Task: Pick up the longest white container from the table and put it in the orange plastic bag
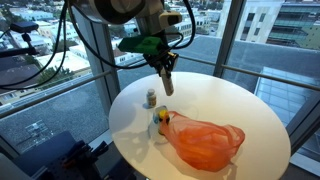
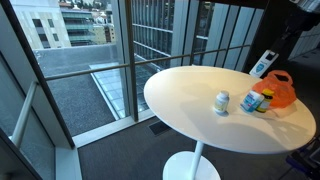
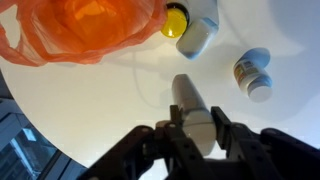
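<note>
My gripper (image 3: pixel 196 128) is shut on the long white container (image 3: pixel 191 106), held above the round white table (image 1: pixel 225 105). In an exterior view the gripper (image 1: pixel 166 82) hangs over the table's far side with the container (image 1: pixel 167 83) in it. In an exterior view the container (image 2: pixel 262 64) shows tilted at the right. The orange plastic bag (image 1: pixel 203 140) lies crumpled on the table near its front edge. It also shows in the wrist view (image 3: pixel 82 27) at the top left and in an exterior view (image 2: pixel 283 88).
A small white jar (image 1: pixel 151 97) stands on the table, also seen in the wrist view (image 3: pixel 252 73) and in an exterior view (image 2: pixel 222 102). A yellow-capped bottle (image 3: pixel 176 20) and a white bottle (image 3: pixel 197 35) lie beside the bag. Glass walls surround the table.
</note>
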`<state>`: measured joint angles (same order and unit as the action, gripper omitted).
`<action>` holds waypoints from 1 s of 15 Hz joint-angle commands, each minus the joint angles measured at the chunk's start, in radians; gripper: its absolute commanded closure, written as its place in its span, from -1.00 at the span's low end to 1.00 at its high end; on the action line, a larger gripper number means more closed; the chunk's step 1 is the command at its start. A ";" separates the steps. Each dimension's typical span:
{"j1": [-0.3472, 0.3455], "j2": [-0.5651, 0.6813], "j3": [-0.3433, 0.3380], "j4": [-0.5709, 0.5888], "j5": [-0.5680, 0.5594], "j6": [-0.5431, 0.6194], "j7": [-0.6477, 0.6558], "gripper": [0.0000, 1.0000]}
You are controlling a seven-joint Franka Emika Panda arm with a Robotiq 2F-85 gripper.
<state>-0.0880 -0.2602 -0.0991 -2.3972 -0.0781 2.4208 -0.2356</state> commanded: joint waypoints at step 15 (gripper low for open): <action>-0.139 0.033 -0.088 0.024 -0.060 -0.075 0.140 0.79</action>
<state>-0.2182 -0.2586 -0.1775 -2.4001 -0.1213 2.3767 -0.1341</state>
